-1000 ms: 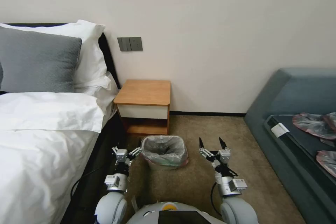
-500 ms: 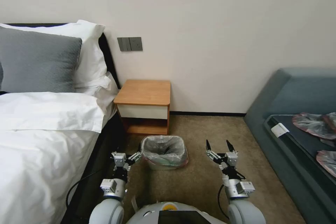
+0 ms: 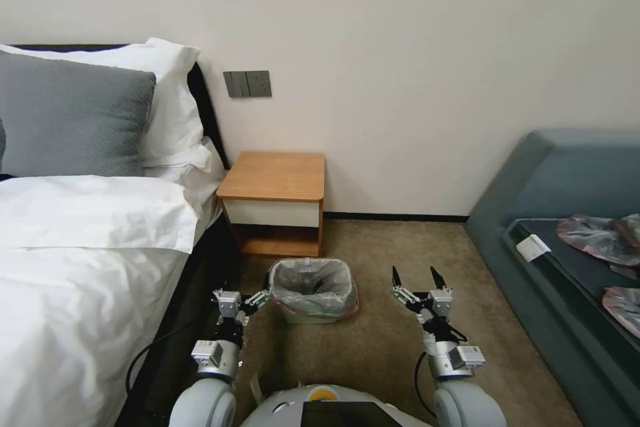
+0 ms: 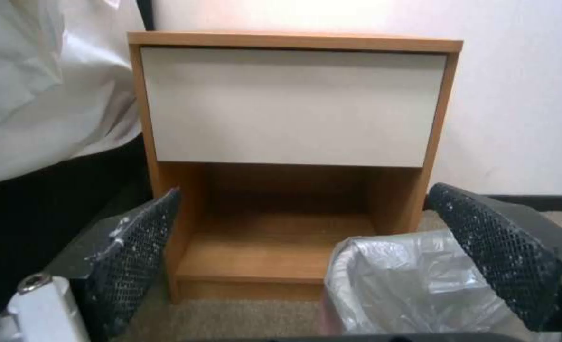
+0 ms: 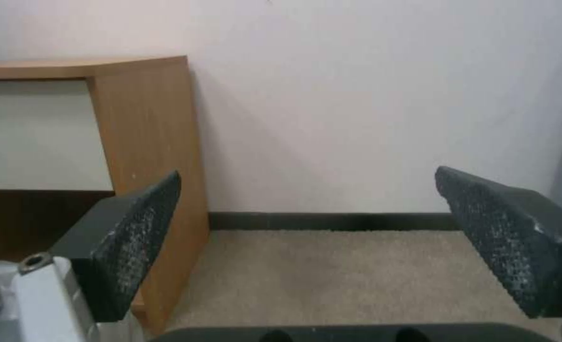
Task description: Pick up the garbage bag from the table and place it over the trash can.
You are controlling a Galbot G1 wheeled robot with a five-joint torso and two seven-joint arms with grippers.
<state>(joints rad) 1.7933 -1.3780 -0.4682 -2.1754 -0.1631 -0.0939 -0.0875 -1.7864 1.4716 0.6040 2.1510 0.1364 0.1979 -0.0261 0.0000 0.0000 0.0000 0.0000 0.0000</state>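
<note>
While the garbage bag [image 3: 313,285] is lining the trash can [image 3: 319,315] in front of the table [image 3: 276,177], the left gripper [image 3: 257,297] is hovering beside the can's left rim, fingers apart, and the right gripper [image 3: 415,277], fingers spread, is hanging over open carpet [image 3: 373,347] to the can's right.

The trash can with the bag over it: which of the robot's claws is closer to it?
The left. The left gripper sits right beside the trash can, at its rim; the right gripper hangs open farther off over the carpet.
</note>
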